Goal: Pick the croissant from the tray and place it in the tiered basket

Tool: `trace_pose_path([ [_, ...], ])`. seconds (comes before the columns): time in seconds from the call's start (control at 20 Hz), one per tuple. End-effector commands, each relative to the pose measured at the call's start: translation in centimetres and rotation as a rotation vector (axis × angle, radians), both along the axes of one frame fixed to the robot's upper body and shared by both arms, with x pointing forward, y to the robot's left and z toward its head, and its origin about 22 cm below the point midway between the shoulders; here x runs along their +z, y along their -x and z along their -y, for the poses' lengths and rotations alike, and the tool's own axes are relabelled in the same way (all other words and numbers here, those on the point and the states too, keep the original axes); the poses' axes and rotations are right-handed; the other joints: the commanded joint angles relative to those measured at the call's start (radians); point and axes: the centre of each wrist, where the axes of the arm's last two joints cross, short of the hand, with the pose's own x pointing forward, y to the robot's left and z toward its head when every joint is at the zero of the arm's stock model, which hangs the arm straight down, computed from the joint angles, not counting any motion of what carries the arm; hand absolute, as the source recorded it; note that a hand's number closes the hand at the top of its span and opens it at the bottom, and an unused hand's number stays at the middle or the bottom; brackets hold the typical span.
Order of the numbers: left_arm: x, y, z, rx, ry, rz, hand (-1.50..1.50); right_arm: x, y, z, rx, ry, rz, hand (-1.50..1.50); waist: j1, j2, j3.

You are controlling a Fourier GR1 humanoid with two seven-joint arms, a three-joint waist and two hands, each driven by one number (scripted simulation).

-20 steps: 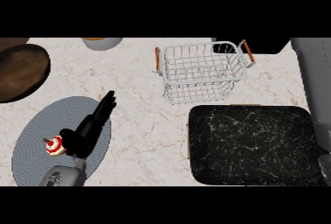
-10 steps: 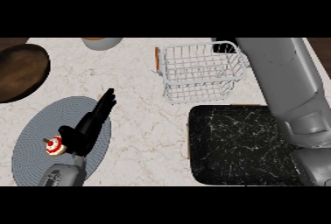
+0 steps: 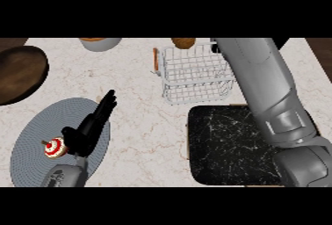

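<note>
Right arm has swung further up and across since half a second ago — the grey forearm now runs from the lower right corner over the tray's right side to the top edge, past the basket. The right hand itself is out of view beyond that edge; its fingers cannot be told.

Left hand (image 3: 91, 127): black fingers straight and relaxed, pointing up and slightly right, holding nothing. It lies over the round grey woven mat (image 3: 39, 145), unchanged in place. Just beside the thumb, on the mat — a small red-and-white ringed round object (image 3: 54, 147).

Golden-brown croissant (image 3: 183, 42) shows at the top edge, just above the back rim of the white wire tiered basket (image 3: 194, 81), touching or very near the right forearm; whether it is held cannot be told. It is off the black speckled rectangular tray (image 3: 227, 149), which sits just below the basket.

Further out: dark brown wooden bowl (image 3: 19, 72) at the left edge, grey bowl with orange contents (image 3: 100, 43) at the top. All rest on the pale marble counter (image 3: 136, 88).
</note>
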Motion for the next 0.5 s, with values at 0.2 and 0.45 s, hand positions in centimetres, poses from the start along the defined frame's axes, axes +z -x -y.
trace_pose_path([
  [0.2, 0.2, -0.4, 0.0, 0.014, -0.001, 0.009, 0.0, -1.2, -0.2, -0.1, -0.037, -0.181, -0.247, -1.5, -0.009, -0.002, 0.0],
  [0.45, 0.9, -2.2, -0.6, 0.022, 0.004, 0.006, 0.0, 0.3, -0.1, 2.6, -0.194, -0.276, -0.092, -1.5, -0.02, 0.0, 0.0],
])
